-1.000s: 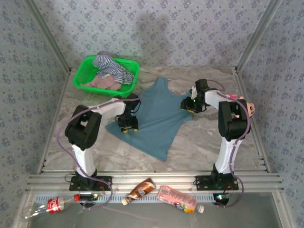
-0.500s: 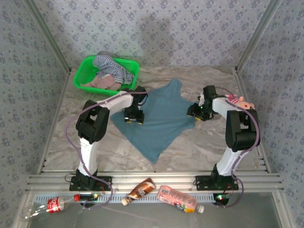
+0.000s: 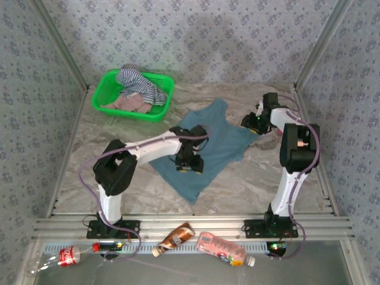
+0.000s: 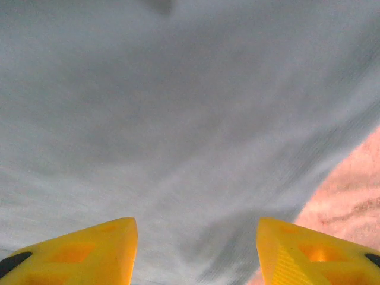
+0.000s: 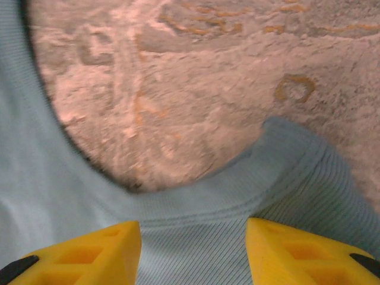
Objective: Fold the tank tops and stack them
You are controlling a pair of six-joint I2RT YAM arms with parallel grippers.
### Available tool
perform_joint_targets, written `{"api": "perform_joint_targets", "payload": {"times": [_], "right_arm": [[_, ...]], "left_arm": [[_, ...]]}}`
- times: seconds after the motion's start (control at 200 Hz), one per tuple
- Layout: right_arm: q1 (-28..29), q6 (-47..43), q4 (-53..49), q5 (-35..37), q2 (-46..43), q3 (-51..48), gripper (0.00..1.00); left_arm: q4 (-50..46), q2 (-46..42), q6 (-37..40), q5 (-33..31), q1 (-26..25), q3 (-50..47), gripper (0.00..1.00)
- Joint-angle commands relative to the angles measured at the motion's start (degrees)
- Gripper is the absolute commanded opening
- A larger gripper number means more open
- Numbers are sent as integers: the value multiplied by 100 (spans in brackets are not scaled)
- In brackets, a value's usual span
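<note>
Teal-blue tank top (image 3: 221,127): spread on the tabletop (image 3: 255,178), a little rumpled, straight beneath the left claw (image 3: 190,164) and stretching away as far as the right claw (image 3: 252,122). Fills the ground under the left claw in the left wrist view, smooth and flat, with a strip of bare tabletop at the lower right of that view.

Left claw: open, yellow fingers (image 4: 83,252) well apart, nothing pinched between them, poised over the lower body of the top.

Right claw: open too, fingers (image 5: 297,249) spread, with a ribbed, curved edge of the top running across just ahead of the tips and bare marbled surface beyond it. Contact between tips and cloth: cannot tell.

Farther out, beyond the left claw and off to its left: green basket (image 3: 102,98), holding the striped tank top (image 3: 139,83) heaped uppermost and the pink tank top (image 3: 127,104) beside and below it, both unfolded.

Behind both claws, past the arm bases at the near edge, lying on their sides: red-labelled bottle (image 3: 65,256), brown bottle (image 3: 175,237), pink bottle (image 3: 221,248).
</note>
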Motion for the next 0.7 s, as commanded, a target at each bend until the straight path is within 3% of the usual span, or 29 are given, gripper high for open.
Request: {"api": "perform_joint_targets", "payload": {"times": [0.0,0.355,0.7], "right_arm": [[-90,-62,-445,69,311,354,51],[-462,-114,-644,410,874,1031,51],[-475,-430,-428,45,776,1584,51]], "left_arm": [[429,-148,-583,475,-158,-489,54],[405,-174,-199,588,-312,-1559,50],[-674,26,1276,-474,-56,-480,53]]}}
